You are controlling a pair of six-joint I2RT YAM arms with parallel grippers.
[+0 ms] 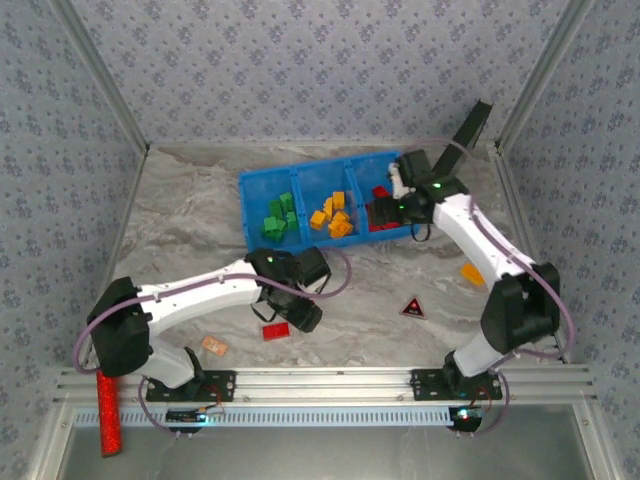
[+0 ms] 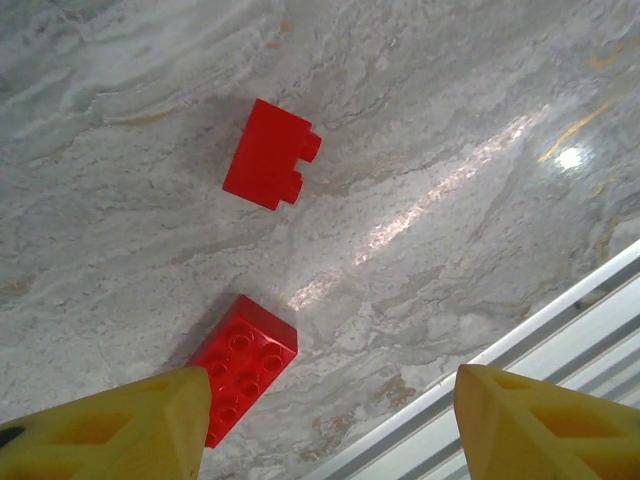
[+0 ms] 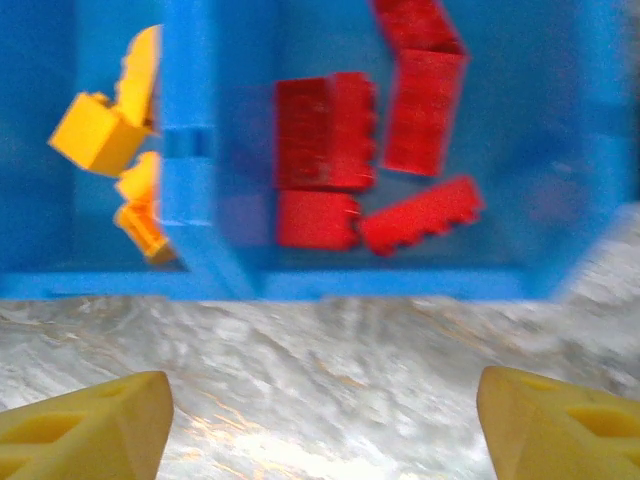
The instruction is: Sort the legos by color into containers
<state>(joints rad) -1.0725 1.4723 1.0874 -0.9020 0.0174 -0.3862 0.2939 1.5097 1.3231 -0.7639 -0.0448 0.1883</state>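
The left fingers stand wide apart, low over the table, and hold nothing. A red brick lies studs-up at the lower left of the left wrist view. Its near end is hidden behind one finger, and I cannot tell whether they touch. A second red brick lies on its side further up the frame, well apart from the fingers.

The right fingers are also spread wide and empty, over bare table just outside the blue bin. Past its wall, the right compartment holds red bricks and the middle one holds yellow bricks. In the top view, green bricks sit in the left compartment, upper middle of the frame. One orange brick lies loose on the table at the right, near a black triangle.
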